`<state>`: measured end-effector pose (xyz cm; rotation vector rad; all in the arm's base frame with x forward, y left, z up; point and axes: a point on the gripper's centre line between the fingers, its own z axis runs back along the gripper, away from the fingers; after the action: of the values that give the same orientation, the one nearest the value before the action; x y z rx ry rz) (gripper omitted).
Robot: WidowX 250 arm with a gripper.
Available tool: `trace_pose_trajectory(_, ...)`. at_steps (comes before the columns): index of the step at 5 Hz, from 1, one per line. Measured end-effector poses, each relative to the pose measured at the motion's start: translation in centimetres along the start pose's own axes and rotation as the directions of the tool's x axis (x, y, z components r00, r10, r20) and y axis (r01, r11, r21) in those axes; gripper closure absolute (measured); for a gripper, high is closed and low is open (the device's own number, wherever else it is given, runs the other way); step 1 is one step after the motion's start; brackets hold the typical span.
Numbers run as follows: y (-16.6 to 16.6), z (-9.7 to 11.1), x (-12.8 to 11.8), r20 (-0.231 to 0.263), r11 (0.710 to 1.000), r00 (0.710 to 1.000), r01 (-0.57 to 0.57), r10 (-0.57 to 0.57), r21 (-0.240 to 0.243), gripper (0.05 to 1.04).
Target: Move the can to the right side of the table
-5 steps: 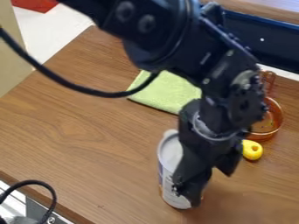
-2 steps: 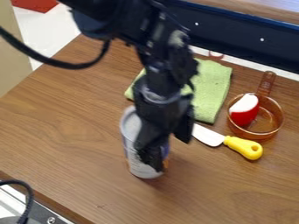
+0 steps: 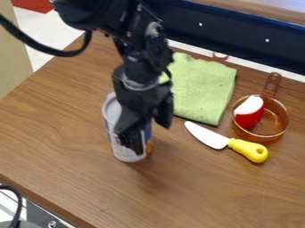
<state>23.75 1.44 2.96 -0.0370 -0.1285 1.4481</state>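
Moves up and left in view since the earlier frame, with the tall can (image 3: 112,122) upright, clamped in the gripper (image 3: 146,133), left of the green cloth (image 3: 205,89). Seems mid-carry; moving leftward away from the yellow-handled knife (image 3: 237,147), not yet released.

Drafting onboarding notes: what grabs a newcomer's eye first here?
The black robot arm, hanging from the top edge over the can, left of center. Then the red-and-white object in the amber toy pan at right, and the yellow-handled knife below the green cloth.

Can (image 3: 111,116) and gripper (image 3: 149,133) farther toward the view's upper left, apparently together
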Motion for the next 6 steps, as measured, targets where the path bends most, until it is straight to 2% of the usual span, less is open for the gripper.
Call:
trace_pose_trajectory(2, -0.3, -0.2, 4.8, 0.091, 0.998, 0.994, 0.057, -0.058, 0.007, 0.083)
trace_pose_trajectory(3, -0.4, -0.2, 6.7, 0.131, 0.995, 0.987, 0.092, -0.095, 0.031, 0.083)
trace_pose_trajectory(5, -1.9, 0.0, 11.3, 0.181, 0.992, 0.978, 0.087, -0.103, 0.093, 0.083)
trace_pose_trajectory(6, -2.4, 0.3, 12.3, 0.201, 0.994, 0.975, 0.083, -0.097, 0.077, 0.083)
